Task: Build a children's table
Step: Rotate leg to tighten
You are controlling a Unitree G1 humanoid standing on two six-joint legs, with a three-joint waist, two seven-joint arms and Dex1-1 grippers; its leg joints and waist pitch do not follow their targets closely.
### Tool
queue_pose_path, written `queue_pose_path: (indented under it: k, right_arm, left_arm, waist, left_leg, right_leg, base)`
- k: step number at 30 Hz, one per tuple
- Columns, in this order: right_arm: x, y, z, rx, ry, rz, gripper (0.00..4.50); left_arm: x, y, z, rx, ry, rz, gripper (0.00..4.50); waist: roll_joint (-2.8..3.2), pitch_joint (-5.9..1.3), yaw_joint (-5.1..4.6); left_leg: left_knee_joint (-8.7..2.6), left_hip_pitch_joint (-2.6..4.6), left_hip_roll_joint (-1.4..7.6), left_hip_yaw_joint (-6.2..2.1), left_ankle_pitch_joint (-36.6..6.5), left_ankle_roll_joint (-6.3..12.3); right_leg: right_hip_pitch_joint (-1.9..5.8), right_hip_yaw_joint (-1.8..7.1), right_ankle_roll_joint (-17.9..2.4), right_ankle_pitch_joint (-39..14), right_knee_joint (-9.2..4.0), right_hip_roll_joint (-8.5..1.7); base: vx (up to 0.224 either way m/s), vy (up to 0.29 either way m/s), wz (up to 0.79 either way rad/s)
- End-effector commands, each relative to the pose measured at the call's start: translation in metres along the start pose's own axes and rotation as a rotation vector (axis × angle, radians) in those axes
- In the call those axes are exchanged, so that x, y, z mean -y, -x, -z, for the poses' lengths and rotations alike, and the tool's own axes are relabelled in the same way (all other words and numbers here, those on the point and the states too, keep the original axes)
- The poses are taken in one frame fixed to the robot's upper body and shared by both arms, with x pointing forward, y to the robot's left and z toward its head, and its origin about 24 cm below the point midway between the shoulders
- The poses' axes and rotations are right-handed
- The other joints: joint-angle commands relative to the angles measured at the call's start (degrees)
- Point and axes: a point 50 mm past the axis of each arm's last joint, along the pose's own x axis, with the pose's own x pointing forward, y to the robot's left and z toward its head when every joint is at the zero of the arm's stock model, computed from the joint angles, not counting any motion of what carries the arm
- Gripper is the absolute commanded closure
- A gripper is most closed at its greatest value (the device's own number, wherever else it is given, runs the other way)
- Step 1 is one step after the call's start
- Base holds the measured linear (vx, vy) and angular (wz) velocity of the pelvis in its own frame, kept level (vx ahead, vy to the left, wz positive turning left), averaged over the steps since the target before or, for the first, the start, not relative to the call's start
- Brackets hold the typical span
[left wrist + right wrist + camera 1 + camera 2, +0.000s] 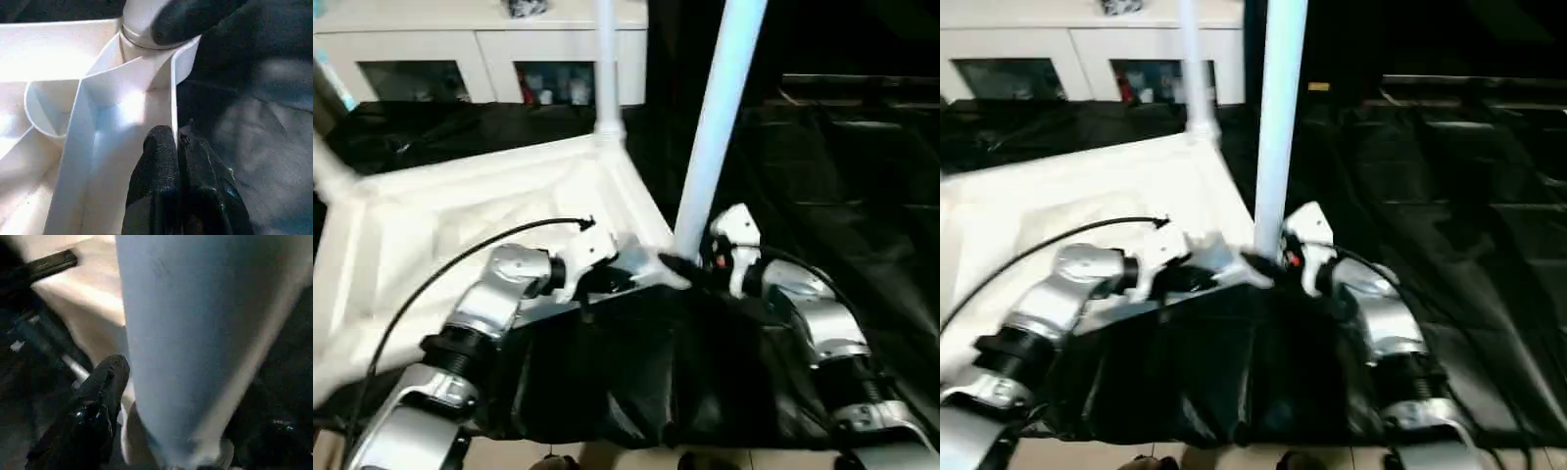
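**A:** Where does the table stand right now?

**B:** The white tabletop (460, 225) lies upside down on the black sheet (636, 382), ribbed underside facing up. One tapered leg (717, 127) rises from the near corner socket, between the two grippers, and leans a little. A second leg (606, 69) stands upright in the far corner socket, in front of the white cabinet (440, 59).

**A:** And the claws?

**B:** The left gripper (177, 147) is clenched on the tabletop's thin rim wall just beside the near socket; its two black fingers pinch that wall from either side. The right gripper (690, 266) sits at the foot of the near leg. In its wrist view one black finger (105, 382) lies against the leg's side, but I cannot tell whether the leg is grasped or let go.

**A:** How will these parts handle?

**B:** My guess is light, hollow plastic. The tabletop looks stiff thanks to the ribs, yet light enough to slide on that slick sheet, so pinning the rim seems sensible. The leg is smooth and tapered, likely slippery, and long enough to lever sideways.

**A:** Best place to take hold?

**B:** Low on the leg, near the socket, where it is thickest and tips least. For the tabletop, the rim wall or a rib next to the working corner.
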Motion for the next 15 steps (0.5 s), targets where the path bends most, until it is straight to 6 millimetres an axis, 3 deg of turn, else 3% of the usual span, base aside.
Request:
queue_pose_path:
  k: [1,3,5,15]
  right_arm:
    - [-0.024,-0.007,0.012,-0.061,-0.029,-0.235,1.47]
    - [-0.025,-0.003,0.012,-0.072,-0.032,-0.281,1.47]
    - [-0.025,0.002,0.012,-0.098,-0.03,-0.341,1.47]
    - [-0.03,0.01,0.018,-0.199,0.004,-0.49,2.3]
  left_arm:
    - [0.001,0.002,-0.013,0.041,-0.072,0.042,4.5]
    - [0.001,0.005,-0.012,0.037,-0.071,0.056,4.5]
    - [0.001,0.008,-0.011,0.032,-0.078,0.075,4.5]
    - [-0.004,0.021,-0.003,-0.006,-0.083,0.103,4.5]
  waist:
    - [-0.26,-3.94,0.39]
    - [-0.09,-3.96,0.74]
    - [-0.28,-3.97,0.94]
    - [-0.84,-3.68,1.57]
  left_leg:
    - [-3.07,0.5,1.69,0.24,-13.21,4.99]
    - [-2.97,0.62,1.93,0.39,-12.29,5.2]
    - [-2.94,0.62,1.93,0.49,-12.42,5.09]
    - [-3.11,1.01,1.93,0.92,-16.07,2.8]
  right_leg:
    - [2.99,2.4,-14.57,-10.97,-2.73,-1.95]
    - [2.88,2.44,-15.58,-8.41,-2.35,-1.83]
    - [3.0,2.4,-15.78,-8.28,-2.19,-1.79]
    - [2.51,2.83,-13.15,-16.73,-2.83,-2.1]
  base:
    - [0.0,0.0,0.0]
    - [0.0,0.0,0.0]
    - [0.0,0.0,0.0]
    - [0.0,0.0,0.0]
